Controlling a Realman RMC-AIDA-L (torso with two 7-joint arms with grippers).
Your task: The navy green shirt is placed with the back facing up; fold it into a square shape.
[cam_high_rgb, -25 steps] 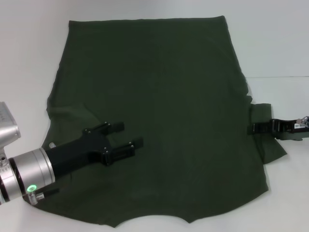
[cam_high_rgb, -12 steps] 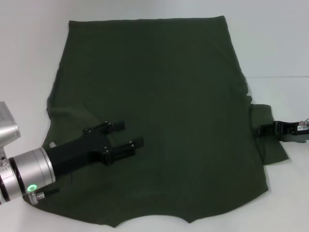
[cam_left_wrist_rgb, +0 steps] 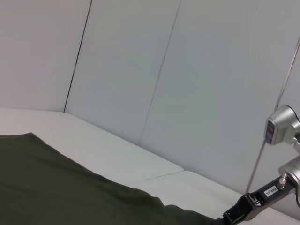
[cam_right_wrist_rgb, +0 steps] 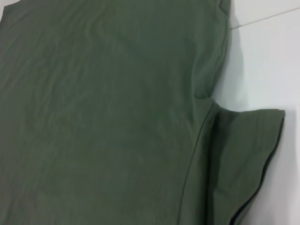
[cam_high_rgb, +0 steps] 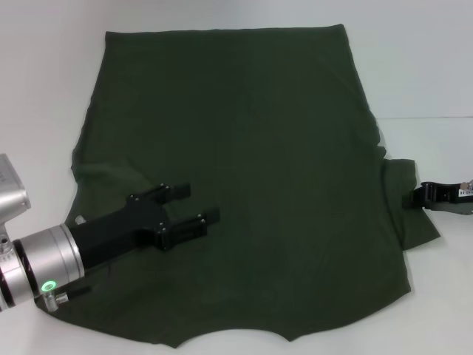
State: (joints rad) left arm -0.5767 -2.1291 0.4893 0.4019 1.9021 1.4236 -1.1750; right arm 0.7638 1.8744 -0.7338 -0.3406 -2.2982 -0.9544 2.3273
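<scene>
Right now, in the head view, the navy green shirt [cam_high_rgb: 236, 185] lies spread flat across the middle of the white counter [cam_high_rgb: 429, 66], collar edge at the bottom of the frame, and your left gripper [cam_high_rgb: 194, 205] hovers over its lower left part with fingers spread open, holding nothing. Your right gripper [cam_high_rgb: 415, 198] sits at the right edge by the sleeve; you cannot tell whether its fingers are open. For a clean first fold, take the sleeve hem squarely and carry it inward without dragging the body. The left wrist view adds the wall panels [cam_left_wrist_rgb: 140, 70] behind and the right arm low at the lower right. The right wrist view alone shows the sleeve [cam_right_wrist_rgb: 243, 154] with its hem edge raised, seam and armpit crease clear.
</scene>
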